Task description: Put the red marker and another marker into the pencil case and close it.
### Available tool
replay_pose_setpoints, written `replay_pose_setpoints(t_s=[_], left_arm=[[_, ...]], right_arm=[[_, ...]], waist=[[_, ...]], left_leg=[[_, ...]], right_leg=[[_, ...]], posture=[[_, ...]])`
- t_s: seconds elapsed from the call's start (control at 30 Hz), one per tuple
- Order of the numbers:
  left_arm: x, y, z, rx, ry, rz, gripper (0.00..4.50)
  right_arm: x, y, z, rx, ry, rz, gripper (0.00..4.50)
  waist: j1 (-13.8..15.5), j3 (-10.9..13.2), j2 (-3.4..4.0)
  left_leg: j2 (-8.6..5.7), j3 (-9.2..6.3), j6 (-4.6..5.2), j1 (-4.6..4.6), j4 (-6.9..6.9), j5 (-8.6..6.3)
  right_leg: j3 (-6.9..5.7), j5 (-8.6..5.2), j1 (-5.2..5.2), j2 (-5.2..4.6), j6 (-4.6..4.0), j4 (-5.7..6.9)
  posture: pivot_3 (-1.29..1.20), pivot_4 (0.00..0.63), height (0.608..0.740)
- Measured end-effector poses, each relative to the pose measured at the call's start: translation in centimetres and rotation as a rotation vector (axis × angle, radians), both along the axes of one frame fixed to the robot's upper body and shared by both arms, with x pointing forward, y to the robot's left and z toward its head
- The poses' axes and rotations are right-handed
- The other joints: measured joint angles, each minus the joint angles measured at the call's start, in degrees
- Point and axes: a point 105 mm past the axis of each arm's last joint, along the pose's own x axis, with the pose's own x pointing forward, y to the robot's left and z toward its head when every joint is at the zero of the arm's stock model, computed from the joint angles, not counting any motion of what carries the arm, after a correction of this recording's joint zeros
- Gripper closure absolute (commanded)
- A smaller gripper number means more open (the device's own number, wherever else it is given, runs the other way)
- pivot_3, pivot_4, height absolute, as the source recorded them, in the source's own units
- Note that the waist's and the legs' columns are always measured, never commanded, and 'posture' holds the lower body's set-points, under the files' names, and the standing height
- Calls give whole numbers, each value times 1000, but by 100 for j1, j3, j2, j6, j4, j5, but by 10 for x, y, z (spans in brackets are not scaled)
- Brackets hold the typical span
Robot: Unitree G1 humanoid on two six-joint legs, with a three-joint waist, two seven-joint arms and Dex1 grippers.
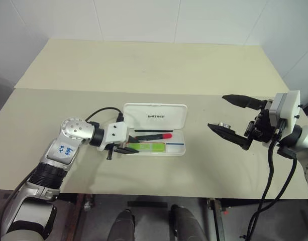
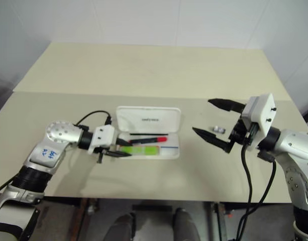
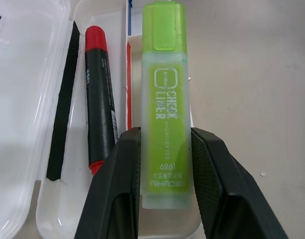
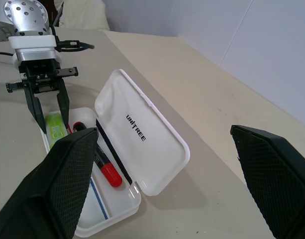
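Head views: left gripper [image 1: 124, 148] pinching lime-green marker [image 1: 149, 147] over pencil case [image 1: 178, 149] tray, mid-table near front edge; right gripper [image 1: 233, 116] spread, idle.

Left wrist view: red marker [image 3: 99, 94] inside; early release risks green marker riding rim, blocking lid.

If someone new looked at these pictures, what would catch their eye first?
Probably the open white pencil case at the table's middle, the red marker lying in its tray. Next, the left gripper shut on the lime-green marker along the tray's near edge, and the right gripper hanging wide open off to the right.
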Motion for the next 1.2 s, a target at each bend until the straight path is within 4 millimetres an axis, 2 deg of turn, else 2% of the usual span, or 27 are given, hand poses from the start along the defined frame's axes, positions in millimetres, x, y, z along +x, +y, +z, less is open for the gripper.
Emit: replay_pose_setpoints(t_s=[0.2, 0.47, 0.63, 0.7, 0.83, 0.87, 0.97, 1.2], left_arm=[[2, -4, 3, -7, -19, -1, 830], [-1, -10, 10, -28, -26, -23, 830], [-2, -16, 26, -116, -18, -19, 830], [-5, -18, 35, -179, 8, -25, 830], [-27, -19, 64, -333, 99, -113, 830], [-30, -18, 69, -351, 108, -122, 666], [-36, -14, 76, -369, 129, -126, 49], [-32, -7, 85, -384, 79, -93, 49]], right_arm=[[0, 0, 0, 2, 0, 0, 0], [1, 2, -2, 29, 7, 5, 0], [9, 1, -17, 64, 99, -6, 0], [17, -5, -28, 75, 158, -21, 0], [39, -22, -59, 64, 286, -59, 0], [44, -24, -64, 57, 300, -57, 0], [60, -31, -69, 26, 314, -50, 0], [89, -49, -81, -86, 349, -49, 0]], waist=[[1, 0, 0], [0, 0, 0], [-1, 0, 0], [-2, 0, 0], [-25, 2, 7], [-37, 2, 10], [-46, 4, 13], [-43, 6, 17]], left_leg=[[0, 0, 0, 0, 0, 0], [0, 0, 0, 0, 0, 0], [0, 0, 1, 1, 1, 1], [0, 0, 1, 1, 1, 1], [1, 0, 1, 4, 0, 1], [1, 1, 1, 6, 0, 1], [1, 0, 4, 8, 1, 4], [1, 1, 2, 5, 0, 5]], right_leg=[[0, 0, 0, 0, 0, 0], [0, 0, 0, 0, 1, 1], [0, 0, 0, 0, 1, 4], [0, 0, 0, 0, 1, 4], [0, -1, 0, 1, 1, 8], [0, -1, 0, 1, 1, 9], [0, -1, 0, 2, 1, 12], [1, 1, -1, 2, 3, 9]], posture=[[0, 150, 740], [0, 150, 740], [0, 150, 740], [0, 150, 740], [0, 150, 740], [0, 150, 740], [0, 150, 740], [0, 150, 740]])
